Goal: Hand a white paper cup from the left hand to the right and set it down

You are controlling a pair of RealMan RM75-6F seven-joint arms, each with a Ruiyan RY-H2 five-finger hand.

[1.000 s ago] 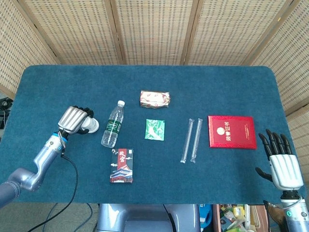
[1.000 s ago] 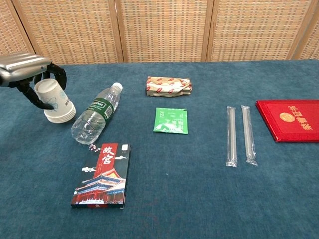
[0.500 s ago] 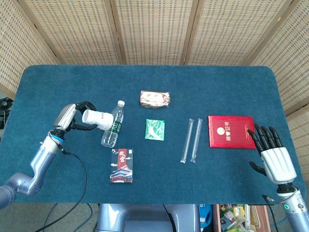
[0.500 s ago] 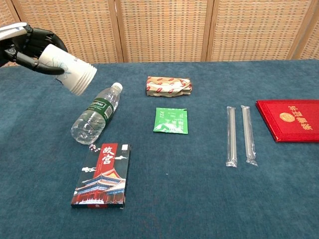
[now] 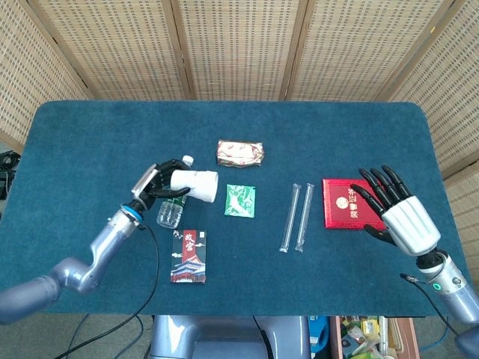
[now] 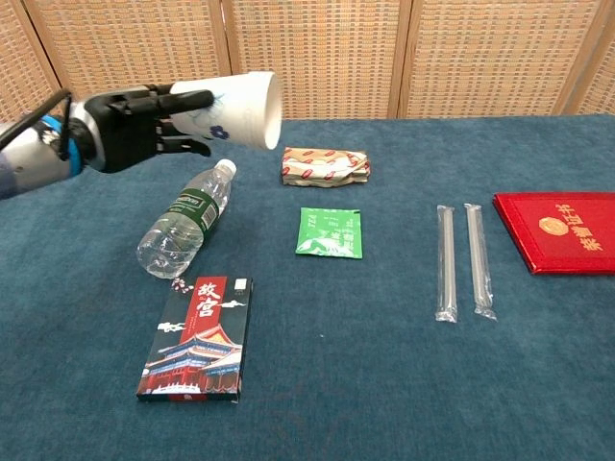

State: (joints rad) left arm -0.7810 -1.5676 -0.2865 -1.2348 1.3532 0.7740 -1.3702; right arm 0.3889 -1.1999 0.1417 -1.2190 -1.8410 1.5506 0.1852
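Note:
My left hand (image 5: 159,182) (image 6: 135,128) grips a white paper cup (image 5: 194,185) (image 6: 235,108) by its base. The cup lies on its side in the air above the table, its mouth pointing right, over the neck of a water bottle (image 5: 171,212) (image 6: 183,220). My right hand (image 5: 395,213) hovers at the right of the table over the lower right corner of a red booklet (image 5: 346,203), fingers spread and holding nothing. The chest view does not show the right hand.
On the blue cloth lie a wrapped snack pack (image 5: 240,152) (image 6: 325,164), a green sachet (image 5: 240,200) (image 6: 331,232), two clear wrapped straws (image 5: 296,217) (image 6: 460,259), a red booklet (image 6: 560,230) and a dark picture box (image 5: 188,255) (image 6: 198,339). A wicker screen stands behind.
My left hand has lifted the cup off the table and carried it right, tipping it onto its side. My right hand has risen and moved in over the booklet's corner.

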